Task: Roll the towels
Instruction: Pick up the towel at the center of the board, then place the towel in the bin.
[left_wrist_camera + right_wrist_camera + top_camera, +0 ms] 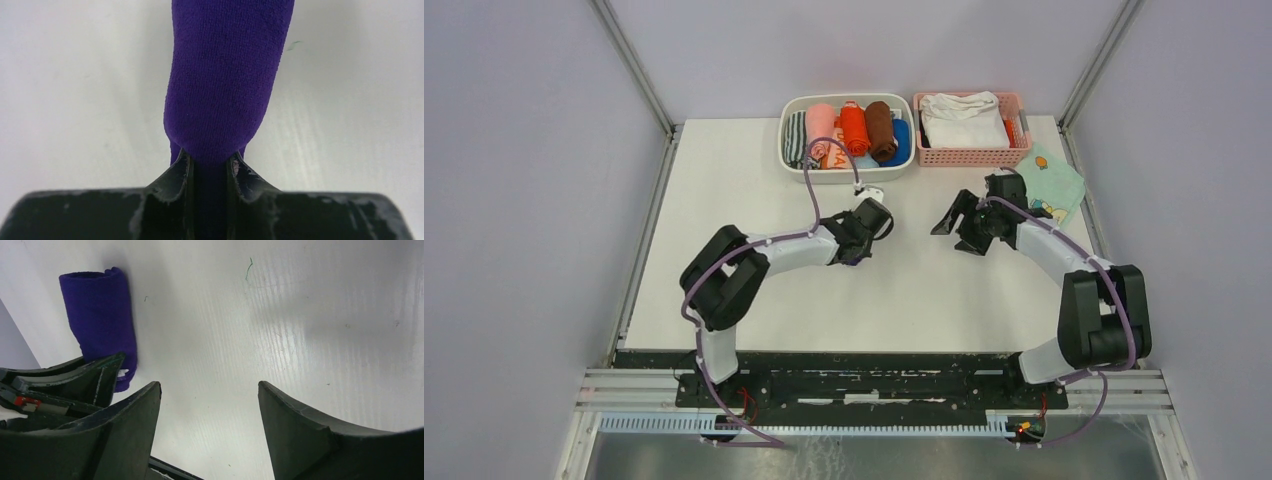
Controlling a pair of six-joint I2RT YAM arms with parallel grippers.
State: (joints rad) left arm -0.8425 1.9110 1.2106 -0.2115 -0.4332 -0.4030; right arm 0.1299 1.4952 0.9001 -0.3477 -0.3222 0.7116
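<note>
A rolled deep purple towel (225, 75) lies on the white table, and my left gripper (210, 157) is shut on its near end. The right wrist view shows the same roll (100, 310) at upper left, with the left fingers (85, 380) clamped on it. From above, the left gripper (869, 222) covers this towel. To its right, my right gripper (954, 228) hangs over bare table, open and holding nothing (210, 390). A salmon-pink towel (821, 125) sits rolled in the white basket (789, 160).
The white basket at the back also holds striped, orange, brown and blue rolls. Beside it, a pink basket (969, 155) holds a white folded cloth (964, 120). A mint-green printed cloth (1054, 180) lies at the right, close to the right arm.
</note>
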